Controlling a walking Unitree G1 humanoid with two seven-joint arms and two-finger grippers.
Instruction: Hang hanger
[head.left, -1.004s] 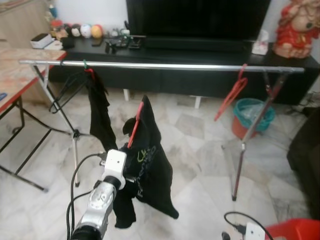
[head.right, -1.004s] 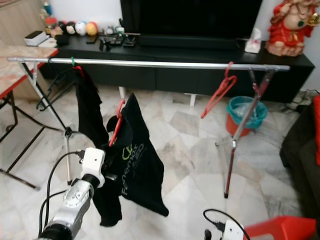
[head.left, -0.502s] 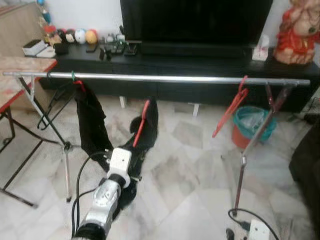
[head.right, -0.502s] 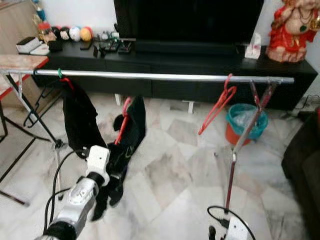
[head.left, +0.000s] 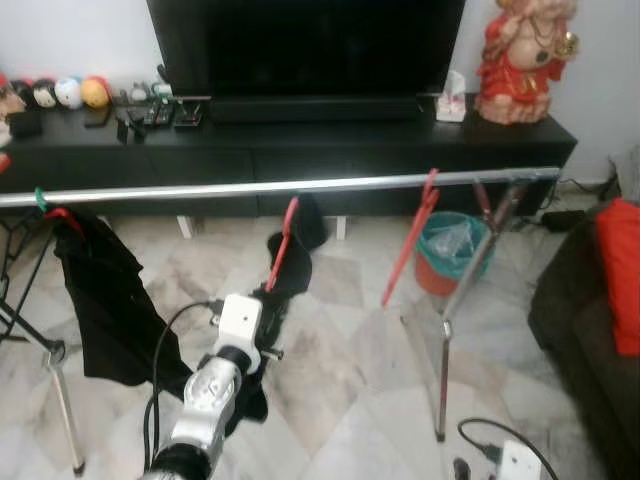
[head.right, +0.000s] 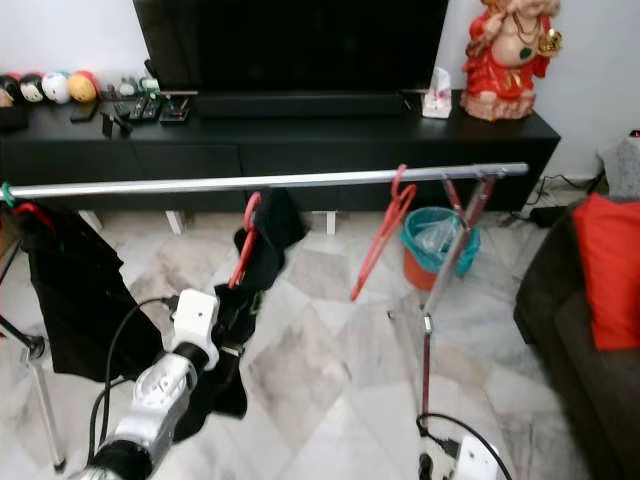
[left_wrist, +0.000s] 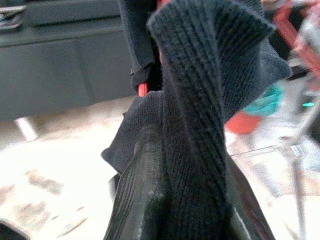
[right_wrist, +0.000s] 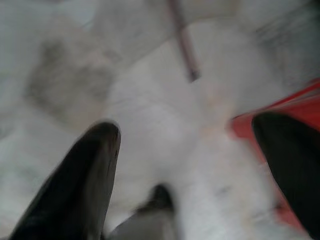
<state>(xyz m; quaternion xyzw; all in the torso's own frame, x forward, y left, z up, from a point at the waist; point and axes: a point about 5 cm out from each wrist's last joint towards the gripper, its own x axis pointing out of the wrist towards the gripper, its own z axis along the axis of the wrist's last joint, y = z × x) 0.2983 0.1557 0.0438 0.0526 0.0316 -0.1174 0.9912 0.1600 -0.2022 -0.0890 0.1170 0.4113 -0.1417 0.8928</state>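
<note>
Spanning the room in front of the black TV cabinet, a silver rail carries a black shirt at its left end and an empty red hanger toward the right. Below its middle, the left gripper has its fingers pinching a black garment draped on another red hanger, whose hook does not yet reach the rail. Low over the marble floor, the right gripper hangs with fingers spread.
</note>
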